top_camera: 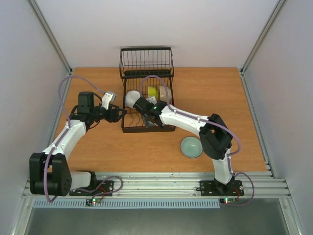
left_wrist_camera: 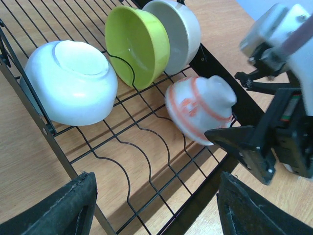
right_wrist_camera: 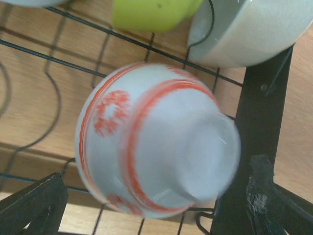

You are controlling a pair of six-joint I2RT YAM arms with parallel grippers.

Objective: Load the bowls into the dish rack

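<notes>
Now right gripper [right_wrist_camera: 151, 200] gapes around red-patterned bowl [right_wrist_camera: 156, 142].
Maybe unseated; could roll off dish rack [top_camera: 146, 61] at 3 o'clock; left gripper [left_wrist_camera: 156, 210] spread, empty.

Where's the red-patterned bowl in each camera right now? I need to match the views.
Top external: not discernible, hidden under the right end effector.
Left wrist: bowl centre-right, on the rack wires.
Right wrist: fills the centre.
Shared landmark: green bowl, in all three views.
</notes>
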